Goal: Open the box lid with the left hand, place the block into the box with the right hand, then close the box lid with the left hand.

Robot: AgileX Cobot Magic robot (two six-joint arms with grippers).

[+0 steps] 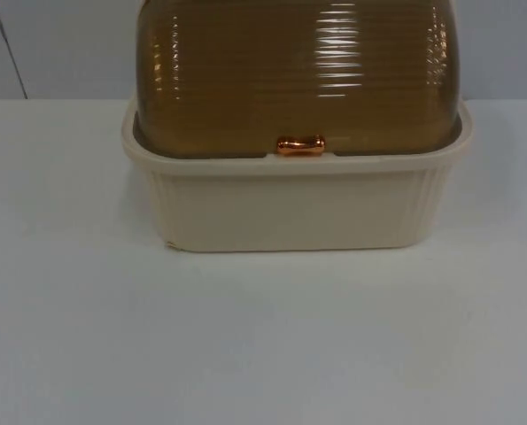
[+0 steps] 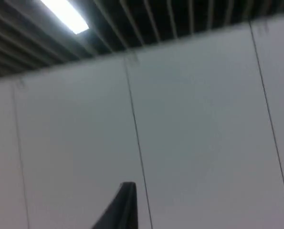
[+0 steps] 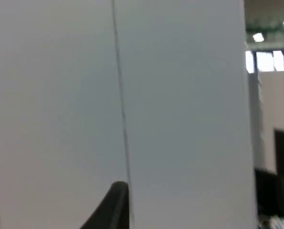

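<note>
box (image 1: pixel 294 208) lies crosswise, lid (image 1: pixel 298 75) shut, handle (image 1: pixel 299 145) facing camera.

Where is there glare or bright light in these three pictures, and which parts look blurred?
Top view: white streaks of glare on the brown ribbed lid, a glint on its orange handle. Left wrist view: a bright ceiling lamp, soft partition wall. Right wrist view: bright windows, blurred fingertip.

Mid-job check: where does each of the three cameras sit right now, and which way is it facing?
Top view: fixed, looking down and forward at the cream box with its brown lid shut.
Left wrist view: raised toward the partition wall and ceiling; one left pincer fingertip shows.
Right wrist view: facing the wall; one right pincer fingertip shows.
Both wrist views share the wall.
</note>
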